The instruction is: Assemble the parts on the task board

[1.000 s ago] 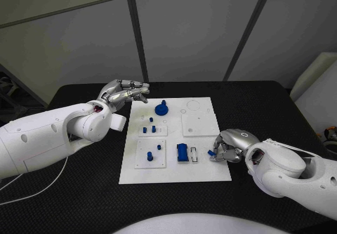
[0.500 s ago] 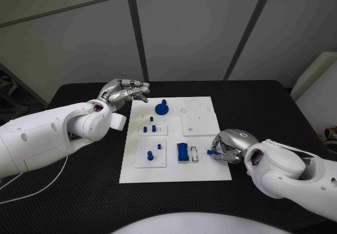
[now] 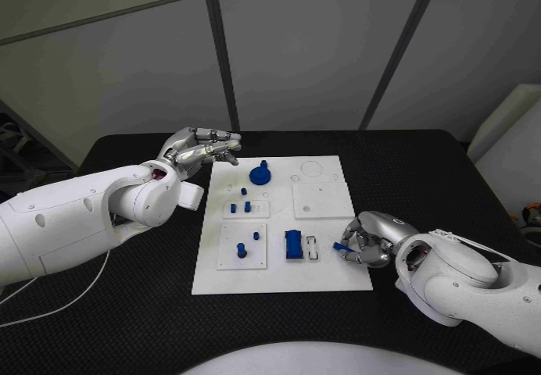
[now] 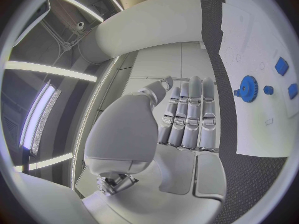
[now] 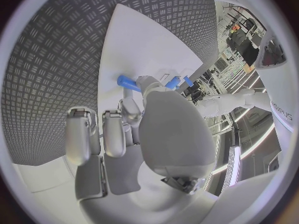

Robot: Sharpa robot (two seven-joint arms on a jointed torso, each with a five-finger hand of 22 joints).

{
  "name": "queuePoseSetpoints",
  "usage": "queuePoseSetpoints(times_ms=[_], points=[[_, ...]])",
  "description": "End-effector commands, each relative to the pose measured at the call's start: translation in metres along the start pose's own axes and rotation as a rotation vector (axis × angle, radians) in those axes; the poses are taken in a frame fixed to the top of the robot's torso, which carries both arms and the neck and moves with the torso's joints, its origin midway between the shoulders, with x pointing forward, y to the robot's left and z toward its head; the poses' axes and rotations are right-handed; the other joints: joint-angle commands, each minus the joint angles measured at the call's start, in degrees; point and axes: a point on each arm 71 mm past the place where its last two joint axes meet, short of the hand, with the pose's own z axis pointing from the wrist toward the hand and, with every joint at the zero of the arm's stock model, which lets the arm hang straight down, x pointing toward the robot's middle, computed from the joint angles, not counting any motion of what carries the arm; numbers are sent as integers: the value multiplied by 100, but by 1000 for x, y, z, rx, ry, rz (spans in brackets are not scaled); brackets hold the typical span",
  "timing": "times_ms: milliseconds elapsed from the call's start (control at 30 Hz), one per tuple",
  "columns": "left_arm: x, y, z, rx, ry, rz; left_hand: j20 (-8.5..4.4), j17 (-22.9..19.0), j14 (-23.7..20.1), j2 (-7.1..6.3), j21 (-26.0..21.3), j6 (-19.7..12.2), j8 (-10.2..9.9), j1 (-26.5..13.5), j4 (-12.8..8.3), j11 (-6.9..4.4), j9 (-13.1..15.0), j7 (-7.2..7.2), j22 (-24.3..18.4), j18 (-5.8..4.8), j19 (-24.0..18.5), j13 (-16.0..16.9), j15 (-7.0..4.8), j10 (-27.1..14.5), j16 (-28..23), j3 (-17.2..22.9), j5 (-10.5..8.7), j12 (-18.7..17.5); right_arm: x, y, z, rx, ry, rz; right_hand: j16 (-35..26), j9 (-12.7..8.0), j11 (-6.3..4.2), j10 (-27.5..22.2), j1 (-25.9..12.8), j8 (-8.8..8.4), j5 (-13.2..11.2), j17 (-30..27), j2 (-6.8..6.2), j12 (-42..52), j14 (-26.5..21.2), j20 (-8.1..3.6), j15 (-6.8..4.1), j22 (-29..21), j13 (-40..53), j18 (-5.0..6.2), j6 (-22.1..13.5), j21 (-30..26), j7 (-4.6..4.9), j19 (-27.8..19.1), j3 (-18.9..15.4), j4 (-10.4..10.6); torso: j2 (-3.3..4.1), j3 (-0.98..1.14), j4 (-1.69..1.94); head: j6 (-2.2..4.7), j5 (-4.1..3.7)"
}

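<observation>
Right hand (image 3: 367,241) at right edge of task board (image 3: 282,269), pinching small blue part (image 3: 339,247) between fingertips just above board surface. Left hand (image 3: 201,146) raised beyond board's far left corner, fingers nearly straight, holding nothing

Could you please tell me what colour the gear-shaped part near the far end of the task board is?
The round toothed gear part is blue, clearest in the left wrist view.
</observation>
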Motion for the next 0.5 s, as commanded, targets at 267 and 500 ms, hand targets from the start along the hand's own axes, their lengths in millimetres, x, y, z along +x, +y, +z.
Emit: queuePoseSetpoints(times_ms=[267, 500], points=[[2, -1, 0, 4, 12, -6, 37, -10, 13, 71, -40, -18, 7, 3, -13, 9, -2, 14, -5, -62, 4, -7, 23, -42, -33, -20, 38, 38, 2, 15, 0, -5, -42, 154, -4, 51, -1, 59, -234, 58, -92, 349, -38, 65, 369, -14, -21, 1073, 39, -68, 30, 26, -33, 169, 635, -518, 1, -3, 13, -1, 18], [2, -1, 0, 4, 12, -6, 37, -10, 13, 71, -40, -18, 7, 3, -13, 9, -2, 14, -5, -62, 4, -7, 23, -42, -33, -20, 38, 38, 6, 23, 5, -16, -31, 180, 1, 65, -9, 82, -440, 70, -71, 358, -62, 95, 372, -18, -27, 1079, 62, -70, 22, 30, -45, 174, 669, -470, 1, -7, 5, -6, 26]])
